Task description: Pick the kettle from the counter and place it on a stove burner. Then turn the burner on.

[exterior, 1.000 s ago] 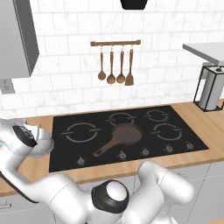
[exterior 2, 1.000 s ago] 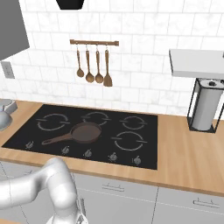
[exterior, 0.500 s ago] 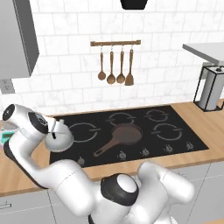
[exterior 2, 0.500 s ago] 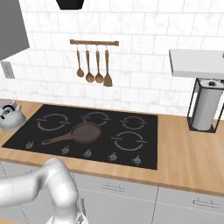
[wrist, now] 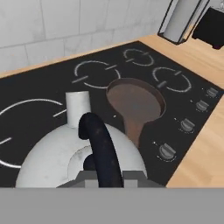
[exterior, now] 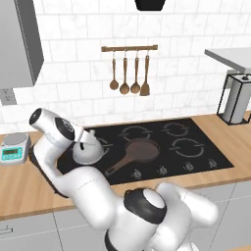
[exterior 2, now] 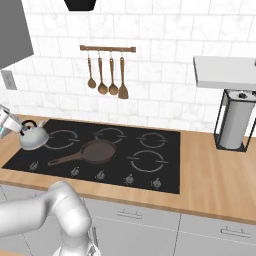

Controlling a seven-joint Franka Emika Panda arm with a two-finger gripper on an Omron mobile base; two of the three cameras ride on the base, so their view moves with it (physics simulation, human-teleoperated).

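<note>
One kettle (exterior: 88, 149), gripped by the claw (exterior: 78, 138), has moved rightward over the cooktop (exterior: 206, 147).

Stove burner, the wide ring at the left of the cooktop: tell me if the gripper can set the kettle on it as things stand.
Probably yes. The gripper holds the kettle by its handle over the cooktop's left end, and the stove burner beside it looks bare; the pan sits on another ring.
</note>
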